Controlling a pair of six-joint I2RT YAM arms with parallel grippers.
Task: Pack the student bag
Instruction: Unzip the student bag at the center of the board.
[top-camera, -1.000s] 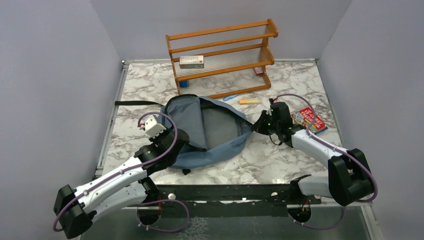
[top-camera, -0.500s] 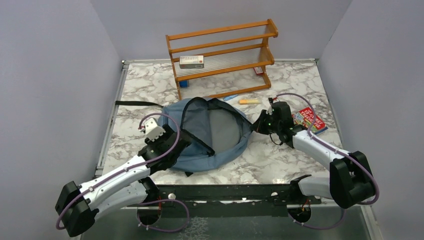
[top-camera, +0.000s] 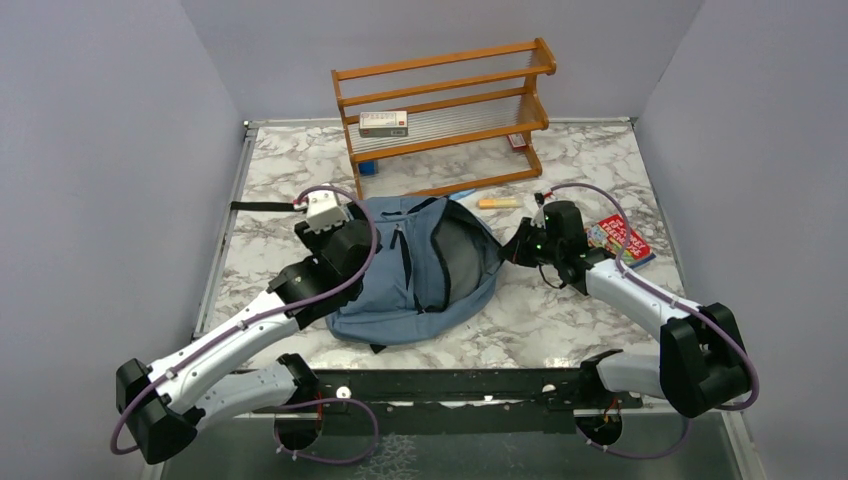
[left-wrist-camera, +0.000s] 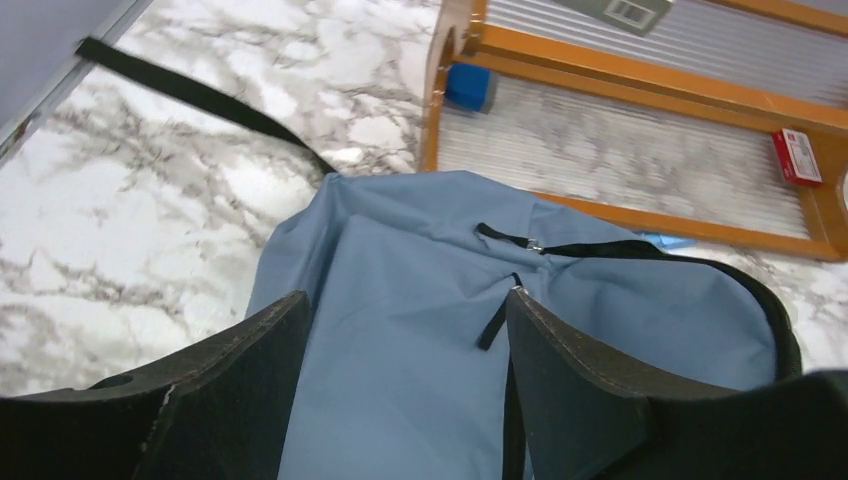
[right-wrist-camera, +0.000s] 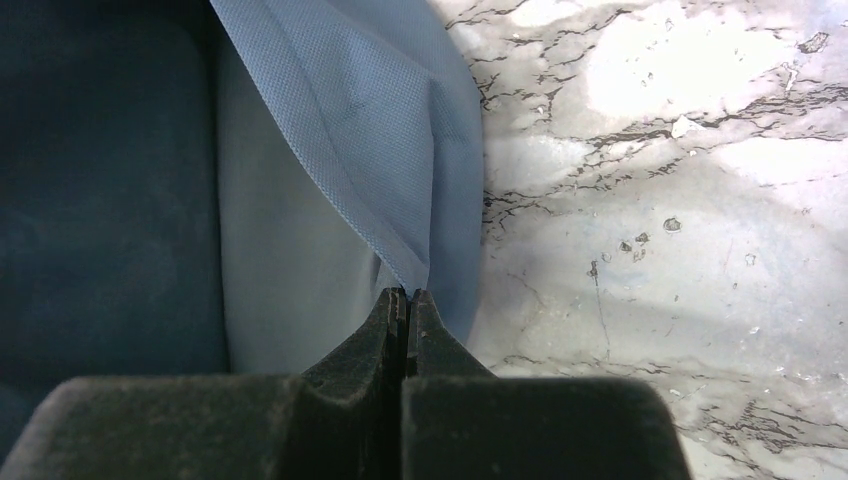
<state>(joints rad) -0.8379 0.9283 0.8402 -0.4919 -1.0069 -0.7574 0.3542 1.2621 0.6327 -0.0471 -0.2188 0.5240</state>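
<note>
Bag: the bag (top-camera: 425, 270) lies flat at the middle of the table (top-camera: 290, 170). Its mouth gapes on the 3 o'clock side and shows dark lining.
Left gripper: the left gripper (left-wrist-camera: 405, 300) is over the bag's 10 o'clock edge with its jaws apart and nothing between them. I cannot tell whether the fingers touch the cloth.
Right gripper: the right gripper (right-wrist-camera: 405, 295) is at the bag's 3 o'clock rim, jaws together and pinching the blue edge of the fabric.
Strap: a black strap (top-camera: 265, 207) runs from the bag toward 10 o'clock, flat on the table.
Rack: a wooden rack (top-camera: 445, 110) stands at 12 o'clock, with a white box (top-camera: 383, 123) on its middle shelf.
Marker: an orange marker (top-camera: 499, 203) lies at 1 o'clock from the bag, just in front of the rack.
Book: a red book (top-camera: 618, 240) lies at 3 o'clock, beyond the right gripper.
</note>
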